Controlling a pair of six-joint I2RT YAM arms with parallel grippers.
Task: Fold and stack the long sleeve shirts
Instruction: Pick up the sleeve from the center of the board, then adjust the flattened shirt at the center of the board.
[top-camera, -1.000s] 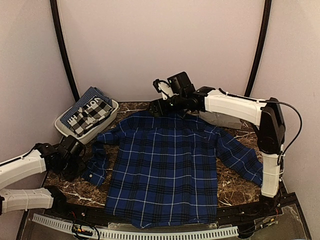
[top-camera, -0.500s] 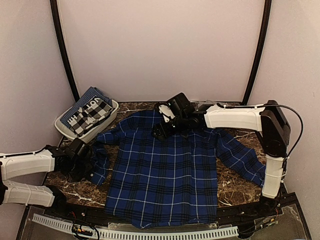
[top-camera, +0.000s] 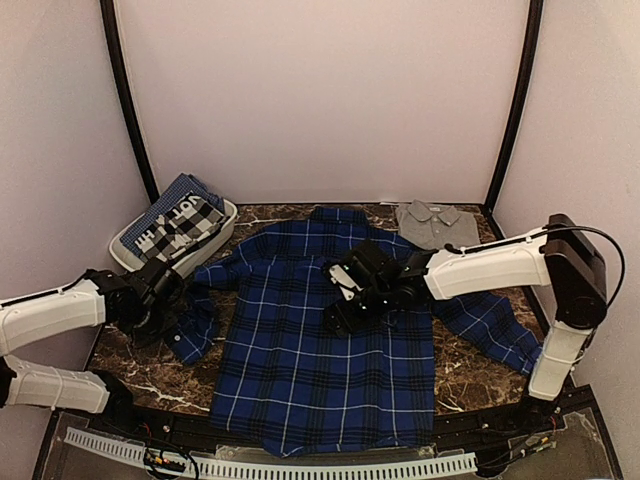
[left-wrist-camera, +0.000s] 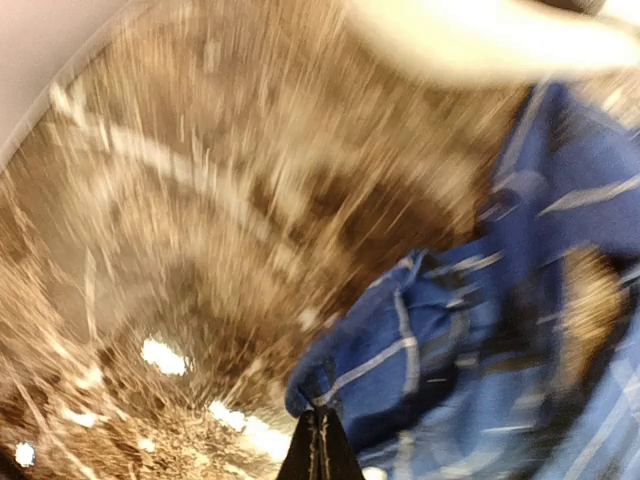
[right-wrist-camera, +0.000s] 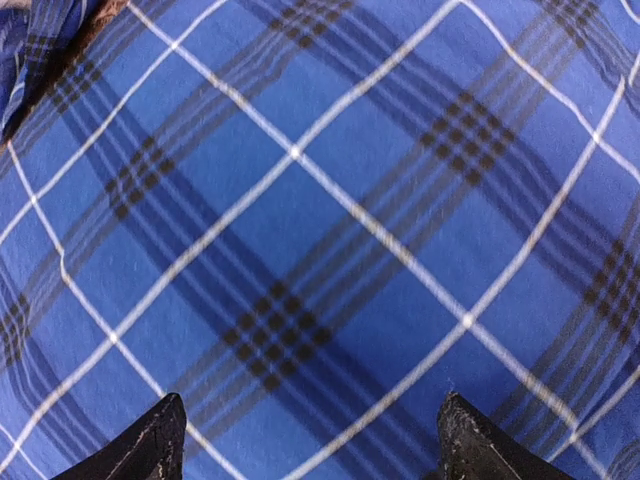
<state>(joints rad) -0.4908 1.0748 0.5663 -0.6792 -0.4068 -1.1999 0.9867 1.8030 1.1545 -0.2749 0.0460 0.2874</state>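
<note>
Hovering over the chest of the plaid shirt (top-camera: 300, 370), which lay spread flat on the marble table (top-camera: 470, 370), the right gripper (right-wrist-camera: 310, 440) stood wide open and empty, its wrist camera filled with blue-and-black check. The left gripper (left-wrist-camera: 315, 445) was pressed shut at the sleeve cuff (left-wrist-camera: 400, 340); blur hid whether cloth was pinched. Only the overhead view showed the grey shirt (top-camera: 435, 222) at the far right corner and a bin (top-camera: 228, 215) of checked cloth far left.
</note>
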